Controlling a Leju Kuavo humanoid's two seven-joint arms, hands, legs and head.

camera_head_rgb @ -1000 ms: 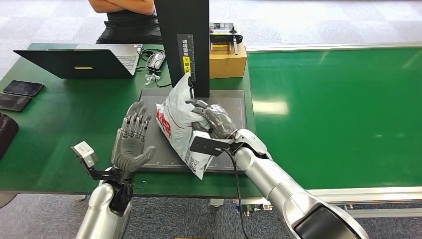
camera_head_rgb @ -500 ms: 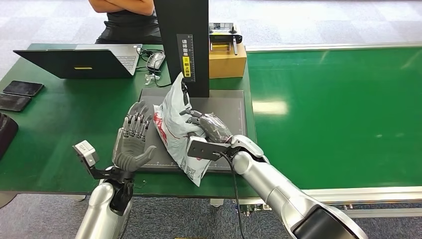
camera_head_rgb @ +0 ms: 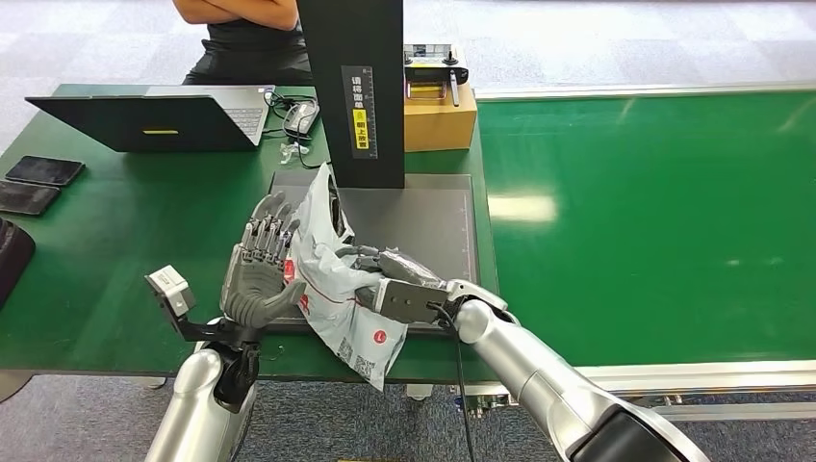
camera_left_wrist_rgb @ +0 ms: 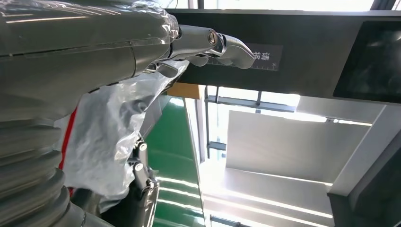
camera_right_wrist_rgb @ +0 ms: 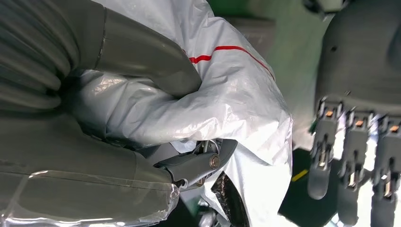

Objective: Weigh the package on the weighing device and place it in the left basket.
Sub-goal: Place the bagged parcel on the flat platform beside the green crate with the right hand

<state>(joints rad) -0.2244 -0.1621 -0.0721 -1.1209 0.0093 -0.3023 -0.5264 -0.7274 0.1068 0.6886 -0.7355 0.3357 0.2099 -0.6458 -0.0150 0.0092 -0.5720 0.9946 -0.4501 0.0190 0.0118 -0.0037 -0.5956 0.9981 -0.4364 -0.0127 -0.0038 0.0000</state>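
The package is a crumpled white plastic mailer with a red stripe. It is held tilted over the front left corner of the weighing device, a dark grey platform with a black post. My right hand grips the package from the right, its thumb pressed into the package. My left hand stands upright with fingers spread, palm facing the package and touching its left side. In the left wrist view the fingers reach past the package. In the right wrist view my left hand sits just beyond the package.
A laptop, a mouse and two phones lie on the green table at the back left. A cardboard box stands behind the scale. A person stands beyond the table. A green conveyor belt runs along the right.
My right hand has carried the package left and toward the platform's front corner, until it meets my left palm. My left hand has stayed in place.
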